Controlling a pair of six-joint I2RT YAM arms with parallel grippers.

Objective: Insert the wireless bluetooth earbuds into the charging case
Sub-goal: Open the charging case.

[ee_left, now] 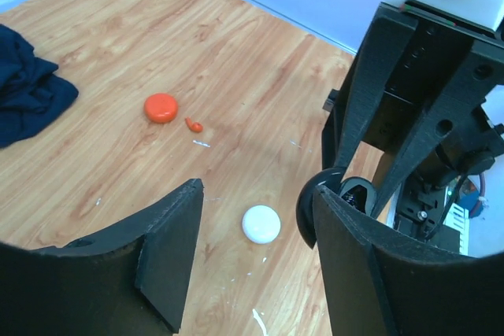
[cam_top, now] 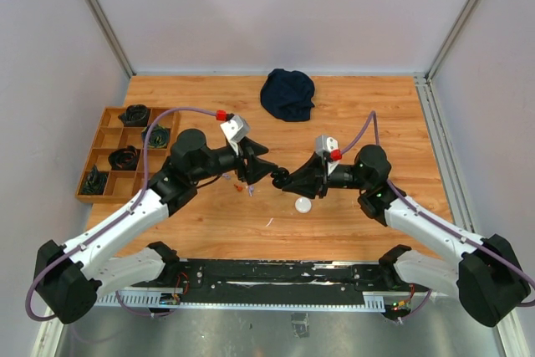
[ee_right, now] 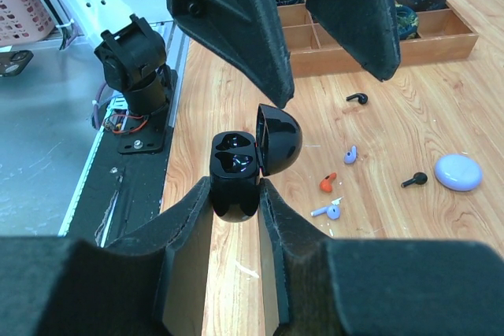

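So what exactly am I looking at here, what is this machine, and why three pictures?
Two robot arms are bolted to a wooden table. One picture looks down from above; the other two come from cameras on each wrist. The right arm's fingers grip a black charging case, lid open. The left arm's fingers are open, holding nothing. On the table lie tiny loose earbuds, a white case, an orange case, a dark cloth and a wooden tray.
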